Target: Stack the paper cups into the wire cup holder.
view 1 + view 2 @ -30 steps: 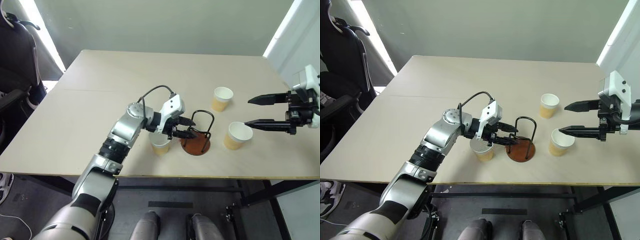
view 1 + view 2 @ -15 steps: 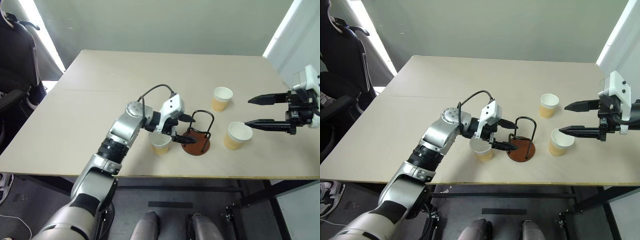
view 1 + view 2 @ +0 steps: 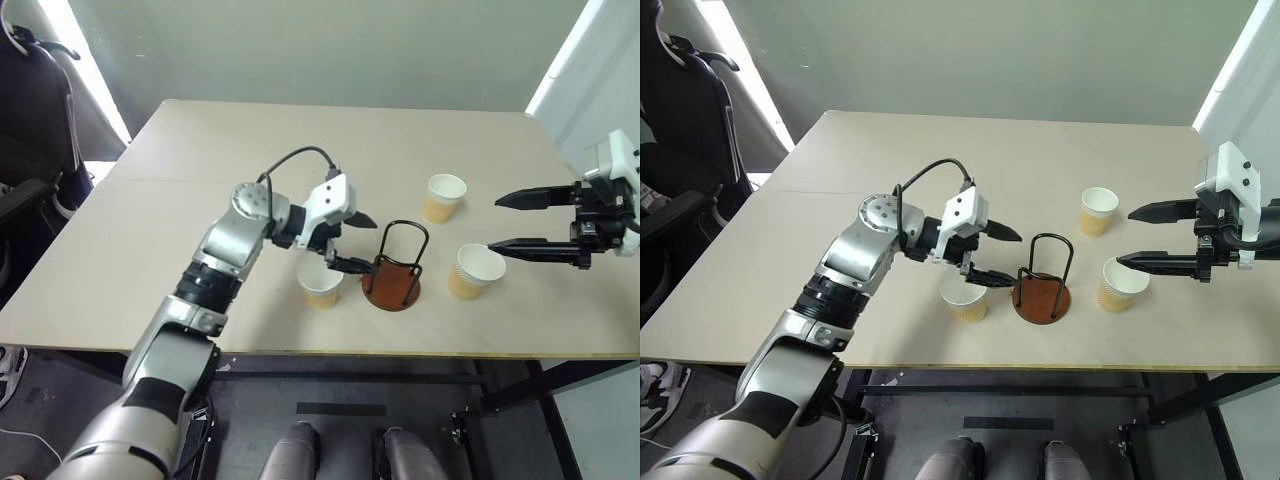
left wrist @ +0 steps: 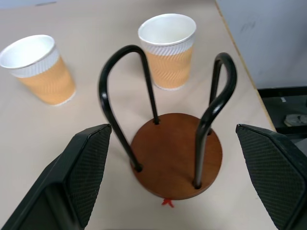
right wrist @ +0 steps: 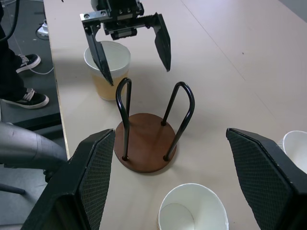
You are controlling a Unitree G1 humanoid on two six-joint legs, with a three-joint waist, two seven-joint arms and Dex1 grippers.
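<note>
Wire cup holder (image 3: 392, 268) stood empty near the desk's (image 3: 200, 170) front edge, three paper cups (image 3: 322, 283) upright around it, left pincer (image 3: 352, 242) open above the nearest cup, right pincer (image 3: 510, 222) open, holding nothing, probably waiting its turn.

No readable text, labels or numbers, as far as visible.

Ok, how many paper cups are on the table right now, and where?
3. One paper cup stands just left of the wire cup holder, below the open left gripper. One stands beyond the holder to its right. One stands right of the holder, beside the right gripper. The holder is empty.
</note>
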